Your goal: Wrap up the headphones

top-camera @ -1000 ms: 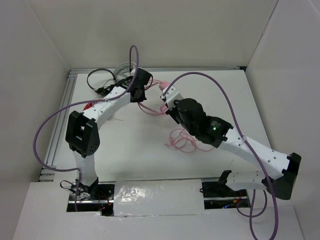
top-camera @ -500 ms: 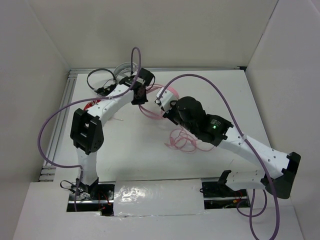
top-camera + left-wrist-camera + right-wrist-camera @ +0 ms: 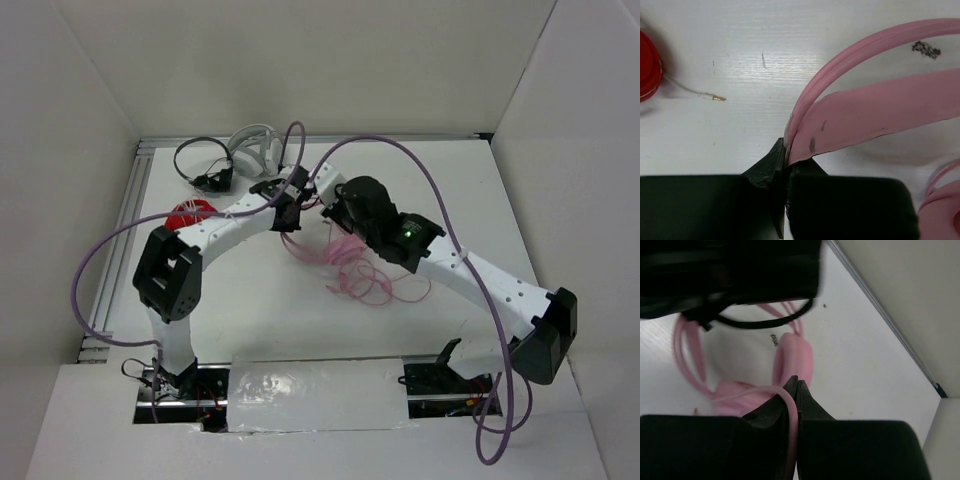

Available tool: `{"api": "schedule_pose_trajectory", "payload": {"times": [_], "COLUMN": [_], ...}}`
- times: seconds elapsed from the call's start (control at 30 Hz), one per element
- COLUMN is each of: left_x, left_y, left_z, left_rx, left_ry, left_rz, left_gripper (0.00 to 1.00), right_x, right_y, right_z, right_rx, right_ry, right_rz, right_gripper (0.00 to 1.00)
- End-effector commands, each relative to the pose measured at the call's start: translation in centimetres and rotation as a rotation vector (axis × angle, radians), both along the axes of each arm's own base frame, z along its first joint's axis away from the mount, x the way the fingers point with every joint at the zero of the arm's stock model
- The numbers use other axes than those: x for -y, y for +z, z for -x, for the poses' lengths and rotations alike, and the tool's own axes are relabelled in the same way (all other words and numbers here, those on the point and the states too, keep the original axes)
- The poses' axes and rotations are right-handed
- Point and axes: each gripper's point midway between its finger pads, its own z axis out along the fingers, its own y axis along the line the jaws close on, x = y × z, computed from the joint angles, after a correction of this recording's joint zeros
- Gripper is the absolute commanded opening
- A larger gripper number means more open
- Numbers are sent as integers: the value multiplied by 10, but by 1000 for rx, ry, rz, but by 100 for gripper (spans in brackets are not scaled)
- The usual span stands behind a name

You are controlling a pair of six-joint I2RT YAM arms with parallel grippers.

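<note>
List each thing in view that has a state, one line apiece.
Left pincer: shut on the headband of the pink over-ear headphones.
Right pincer: shut on the thin pink cable.
Headphones: held, not wrapped.
Cable: mostly loose loops, unwound.
White-grey over-ear headphones: lying free, far edge.
Thin black headphones: lying free beside them.

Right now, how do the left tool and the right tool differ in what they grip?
The left tool pinches the broad pink headband; the right tool pinches the thin pink cable. The headband arches away from the left tool; the cable trails sideways from the right tool. Both are shut on the same pink headphones.
</note>
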Motion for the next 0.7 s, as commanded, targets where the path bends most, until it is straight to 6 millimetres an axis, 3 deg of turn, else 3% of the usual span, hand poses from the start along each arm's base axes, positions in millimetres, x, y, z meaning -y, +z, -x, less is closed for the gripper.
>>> {"api": "schedule_pose_trajectory", "payload": {"times": [0.0,0.17,0.33,0.5,0.67], "left_x": [0,21,30,55,63], "left_y": [53,77,107,127,116], "left_z": [-12,-3,24,56,55], "left_rx": [221,334,446,480,435], "left_ry": [-68,-258,-434,-666,-667], "left_rz": [19,137,218,307,253], "left_gripper": [0,0,0,0,0], "right_x": [23,40,65,47,34], "right_y": [86,87,89,105,124], "right_z": [-39,-63,-93,-103,-106], "right_rx": [200,209,201,223,231], "right_ry": [-141,-190,-216,-104,-42], "right_rz": [-235,-269,-366,-440,-449], "right_gripper": [10,11,17,23,24]}}
